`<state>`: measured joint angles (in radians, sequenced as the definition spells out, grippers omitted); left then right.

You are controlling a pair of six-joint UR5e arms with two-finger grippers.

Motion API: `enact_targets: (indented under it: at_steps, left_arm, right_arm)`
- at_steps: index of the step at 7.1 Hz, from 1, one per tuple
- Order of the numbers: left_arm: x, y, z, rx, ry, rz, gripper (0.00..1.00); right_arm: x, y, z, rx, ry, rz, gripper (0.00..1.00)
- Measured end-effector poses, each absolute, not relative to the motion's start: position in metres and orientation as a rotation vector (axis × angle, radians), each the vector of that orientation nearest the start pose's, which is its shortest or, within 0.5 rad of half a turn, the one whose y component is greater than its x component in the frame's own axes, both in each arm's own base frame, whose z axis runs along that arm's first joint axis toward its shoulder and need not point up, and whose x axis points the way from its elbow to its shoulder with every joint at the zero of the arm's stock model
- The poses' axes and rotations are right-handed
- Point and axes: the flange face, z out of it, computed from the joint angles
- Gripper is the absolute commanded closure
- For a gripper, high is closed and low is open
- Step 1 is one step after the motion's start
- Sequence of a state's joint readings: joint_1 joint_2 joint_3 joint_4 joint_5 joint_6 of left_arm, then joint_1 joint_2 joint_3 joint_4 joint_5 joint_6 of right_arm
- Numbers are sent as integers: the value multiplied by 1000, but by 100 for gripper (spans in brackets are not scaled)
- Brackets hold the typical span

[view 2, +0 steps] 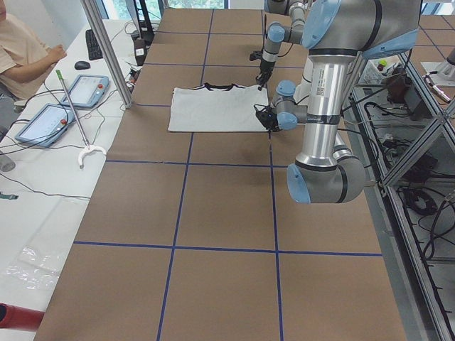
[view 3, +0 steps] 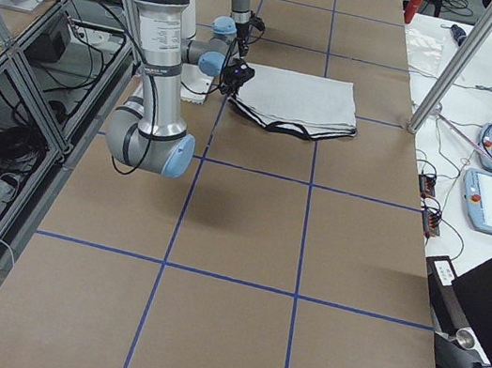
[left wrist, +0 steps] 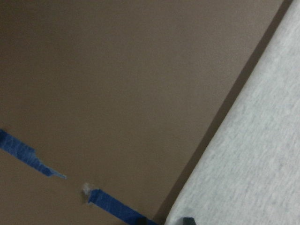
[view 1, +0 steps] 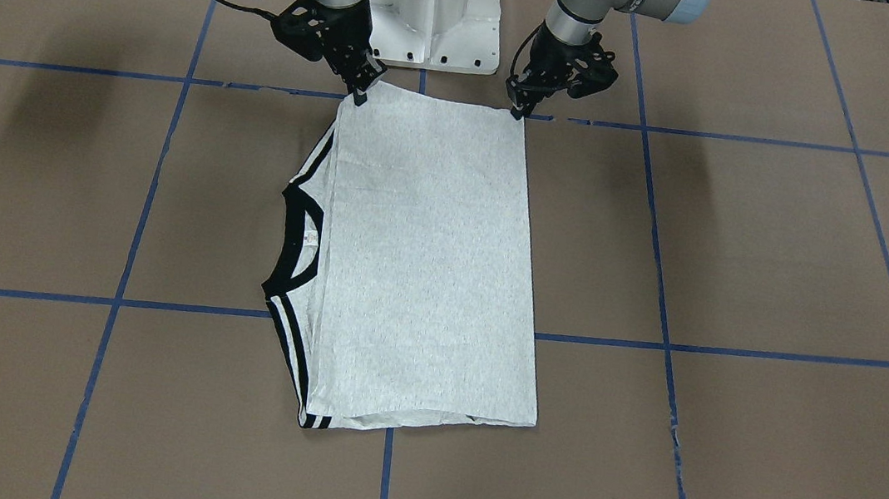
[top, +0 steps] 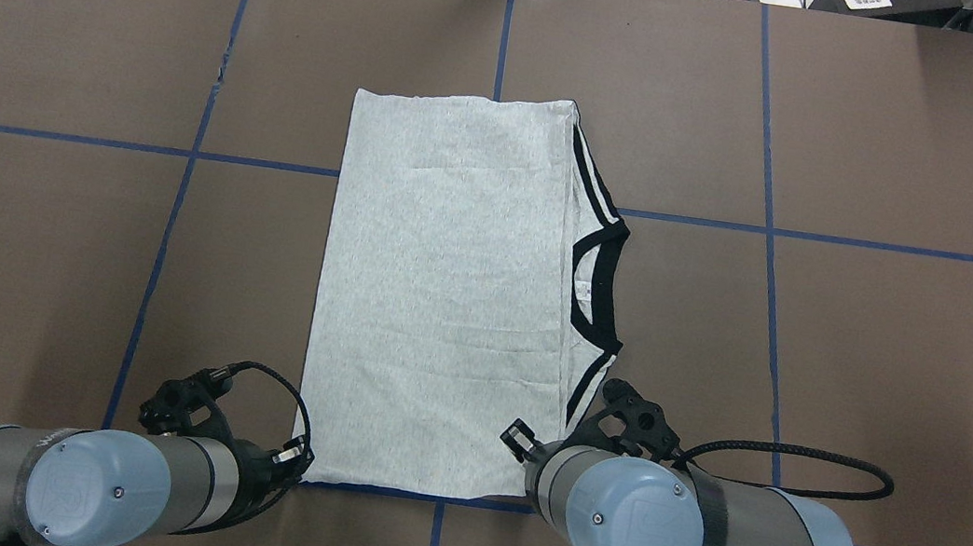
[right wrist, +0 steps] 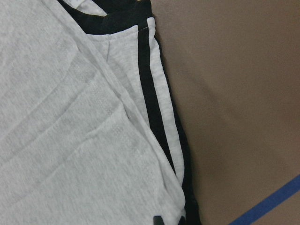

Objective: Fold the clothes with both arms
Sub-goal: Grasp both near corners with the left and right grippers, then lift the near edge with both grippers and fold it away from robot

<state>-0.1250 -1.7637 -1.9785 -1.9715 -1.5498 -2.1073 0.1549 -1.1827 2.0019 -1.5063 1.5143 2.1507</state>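
The T-shirt (view 1: pixel 426 264) is laid flat on the table (view 1: pixel 746 250) in the middle of the front-facing frame. It is folded into a rectangle whose long axis runs from top to bottom, with the black collar (view 1: pixel 296 241) shown at its left edge. The right gripper (view 1: pixel 362 94) is set at the upper-left corner and the left gripper (view 1: pixel 520 111) at the upper-right, each equally near its own corner, so the cloth's whole length is stretched away from both toward the bottom of the frame. The fingers of each are seen close together at the hem, but whether the right has cloth pinched cannot be told; the left is still closing.
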Motion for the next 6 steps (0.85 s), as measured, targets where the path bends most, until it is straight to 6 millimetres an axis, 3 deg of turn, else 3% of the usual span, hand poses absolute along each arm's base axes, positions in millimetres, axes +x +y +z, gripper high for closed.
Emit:
enact_targets:
  at_steps: [3, 6]
  left_arm:
    - [512, -201, 309, -199, 1042, -607, 100]
    - [474, -194, 259, -242, 1153, -579, 100]
  right_arm:
    - [-539, -222, 255, -143, -896, 710, 100]
    - [-504, -180, 262, -214, -905, 725, 100]
